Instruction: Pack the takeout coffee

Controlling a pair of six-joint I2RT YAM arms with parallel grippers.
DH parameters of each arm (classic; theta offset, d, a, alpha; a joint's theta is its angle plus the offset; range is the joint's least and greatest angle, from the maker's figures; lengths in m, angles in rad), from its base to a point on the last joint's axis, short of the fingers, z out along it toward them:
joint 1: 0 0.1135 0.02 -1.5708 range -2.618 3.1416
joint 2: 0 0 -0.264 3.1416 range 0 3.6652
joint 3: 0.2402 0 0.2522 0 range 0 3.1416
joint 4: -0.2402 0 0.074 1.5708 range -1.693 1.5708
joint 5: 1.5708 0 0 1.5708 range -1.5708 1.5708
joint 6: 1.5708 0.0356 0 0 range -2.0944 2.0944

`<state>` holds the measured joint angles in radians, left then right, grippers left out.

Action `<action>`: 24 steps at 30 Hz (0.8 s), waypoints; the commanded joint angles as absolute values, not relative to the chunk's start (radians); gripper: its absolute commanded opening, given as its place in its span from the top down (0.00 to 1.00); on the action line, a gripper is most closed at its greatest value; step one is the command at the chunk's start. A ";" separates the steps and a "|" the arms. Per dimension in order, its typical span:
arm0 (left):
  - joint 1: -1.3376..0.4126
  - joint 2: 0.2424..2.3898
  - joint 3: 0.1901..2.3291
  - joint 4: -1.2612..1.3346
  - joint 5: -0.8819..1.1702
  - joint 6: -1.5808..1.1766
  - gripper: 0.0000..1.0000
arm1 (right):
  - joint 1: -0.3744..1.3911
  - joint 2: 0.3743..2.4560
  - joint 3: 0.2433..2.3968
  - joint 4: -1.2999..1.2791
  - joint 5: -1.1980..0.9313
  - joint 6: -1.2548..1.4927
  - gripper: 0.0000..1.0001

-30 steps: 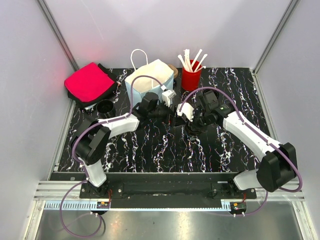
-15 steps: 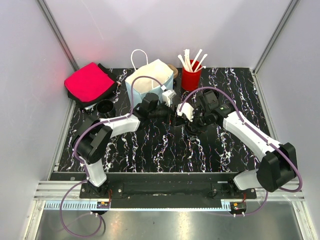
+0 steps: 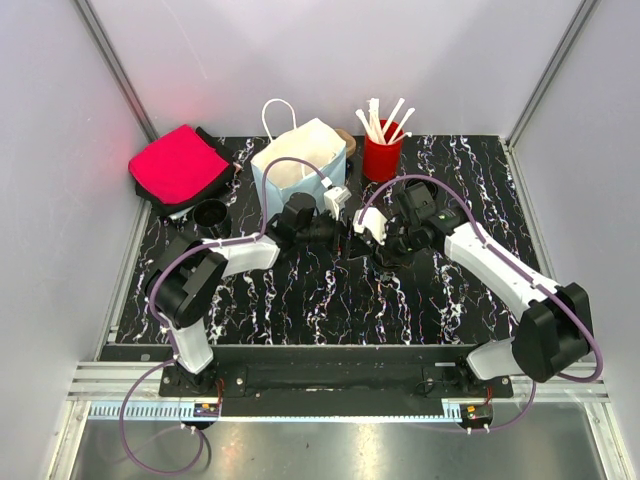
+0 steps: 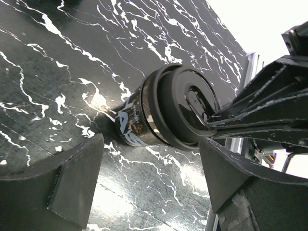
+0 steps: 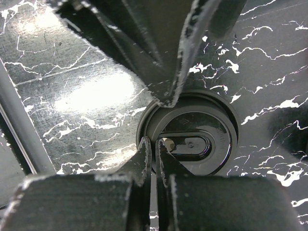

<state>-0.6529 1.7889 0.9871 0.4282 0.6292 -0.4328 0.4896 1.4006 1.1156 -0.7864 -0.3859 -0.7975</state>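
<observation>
The black bench (image 3: 330, 300) with white marble veins carries everything. At its far edge stands a white paper bag (image 3: 295, 160) with a looped handle, and to the left of it lies a pink fabric pouch (image 3: 178, 165). To the right of the bag stands a red cup (image 3: 381, 158) full of white stirrers. The left hand (image 4: 149, 144) is spread wide, with both fingers short of the takeout coffee (image 4: 163, 113), and neither finger touches it; it holds nothing. The right hand (image 5: 153, 147) has its fingers pressed together, and their tips rest on the black lid of the coffee. The takeout coffee stands on the bench in front of the paper bag, between the two hands. A small lidless black cup (image 3: 210, 213) stands near the pink pouch.
</observation>
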 commanded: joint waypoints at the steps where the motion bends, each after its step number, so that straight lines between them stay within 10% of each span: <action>1: -0.653 1.776 0.973 0.528 0.672 -0.459 0.17 | 0.485 1.410 1.114 -0.787 -0.403 -0.782 1.00; 20: -0.655 1.782 0.976 0.523 0.666 -0.463 0.17 | 0.485 1.437 1.108 -0.772 -0.391 -0.772 0.99; 24: -0.655 1.784 0.979 0.522 0.666 -0.463 0.17 | 0.485 1.428 1.112 -0.773 -0.393 -0.772 0.87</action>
<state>-0.6537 1.7889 0.9787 0.4664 0.6487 -0.4614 0.4896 1.4322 1.1103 -0.7818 -0.3843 -0.7826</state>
